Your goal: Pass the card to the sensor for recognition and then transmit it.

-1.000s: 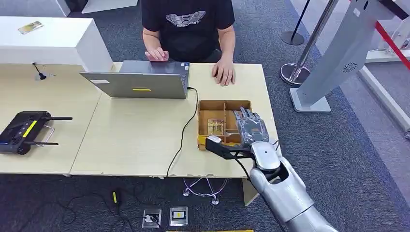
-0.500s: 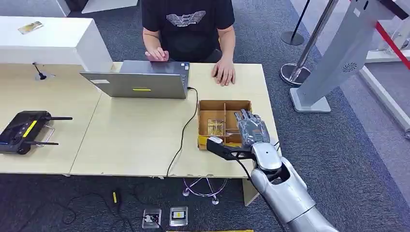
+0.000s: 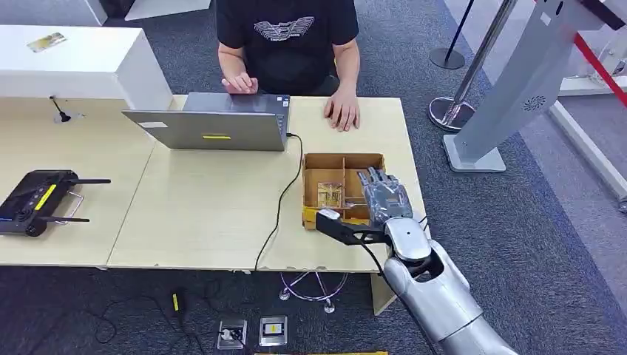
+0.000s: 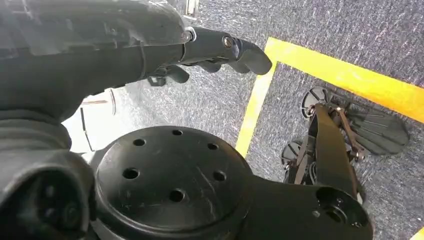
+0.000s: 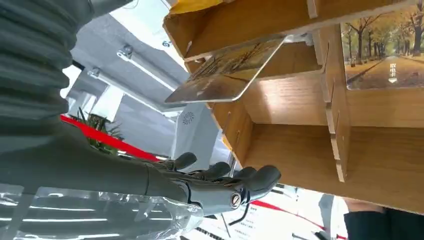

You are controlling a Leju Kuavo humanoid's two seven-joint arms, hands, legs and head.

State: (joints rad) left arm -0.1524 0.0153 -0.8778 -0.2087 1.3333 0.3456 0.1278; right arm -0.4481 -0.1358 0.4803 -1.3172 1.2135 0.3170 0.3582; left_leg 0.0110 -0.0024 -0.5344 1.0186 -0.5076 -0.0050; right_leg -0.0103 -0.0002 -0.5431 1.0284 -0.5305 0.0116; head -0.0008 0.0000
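A compartmented cardboard box (image 3: 323,160) stands near the table's right edge. A card with an autumn-tree picture (image 3: 328,193) lies flat in its left compartment. In the right wrist view that card (image 5: 382,55) lies flat and a second card (image 5: 227,70) leans tilted against a divider. My right hand (image 3: 383,197) hovers over the box's right side, fingers (image 5: 225,182) spread and straight, the wrist camera's bracket reaching toward the box's near left corner, holding nothing. My left hand (image 4: 215,47) hangs beside my body over the floor with nothing in it.
A person sits at the far side of the table behind a grey laptop (image 3: 211,127), one hand resting on the table (image 3: 222,214). A black cable (image 3: 285,194) runs from the laptop past the box. A black controller with antennae (image 3: 38,200) lies far left. A grey stand (image 3: 510,89) rises at the right.
My right hand has drifted very slightly toward me over the box. Nothing else has moved.
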